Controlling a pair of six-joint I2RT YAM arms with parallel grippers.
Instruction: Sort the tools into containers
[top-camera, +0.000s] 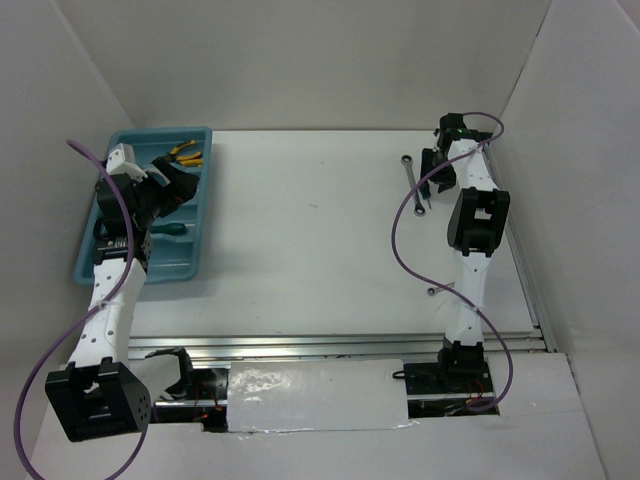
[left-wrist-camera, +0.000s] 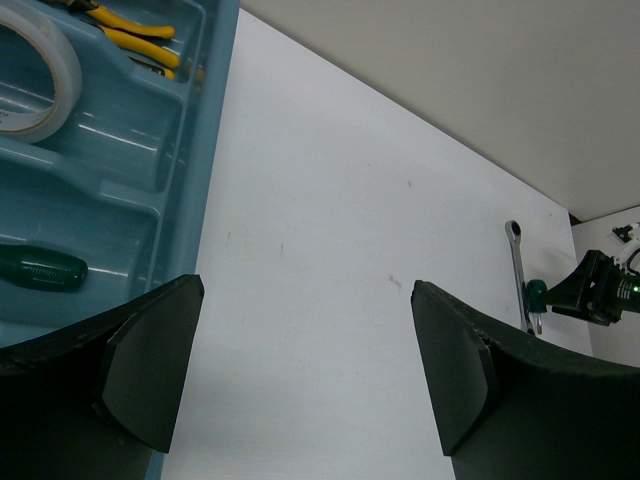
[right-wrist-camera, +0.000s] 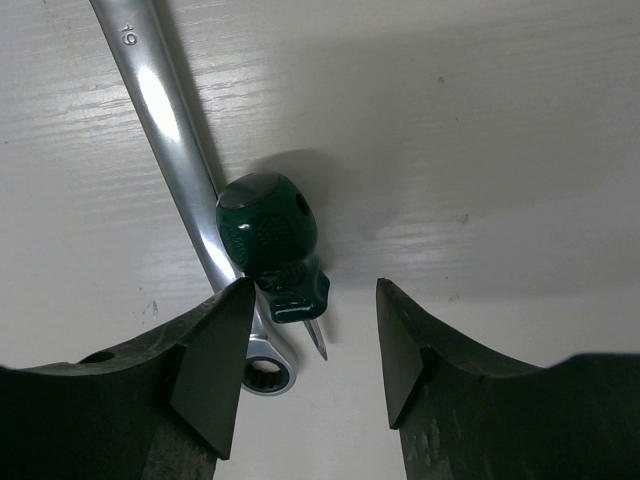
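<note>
The light blue tray (top-camera: 95, 262) sits at the far left. It holds the yellow pliers (top-camera: 186, 153), a green-handled screwdriver (top-camera: 178, 227) and the white tape ring (left-wrist-camera: 30, 80). The pliers (left-wrist-camera: 135, 35) and screwdriver (left-wrist-camera: 40, 268) also show in the left wrist view. My left gripper (top-camera: 172, 180) is open and empty over the tray's right edge (left-wrist-camera: 215, 130). My right gripper (right-wrist-camera: 310, 370) is open, low over a silver wrench (right-wrist-camera: 165, 120) and a stubby green screwdriver (right-wrist-camera: 270, 240) that lies against it, close to the left finger. The wrench (top-camera: 410, 170) lies far right.
White walls enclose the table on the left, back and right. A small silver piece (top-camera: 436, 291) shows beside the right arm, the rest of it hidden. A metal rail (top-camera: 300, 345) runs along the near edge.
</note>
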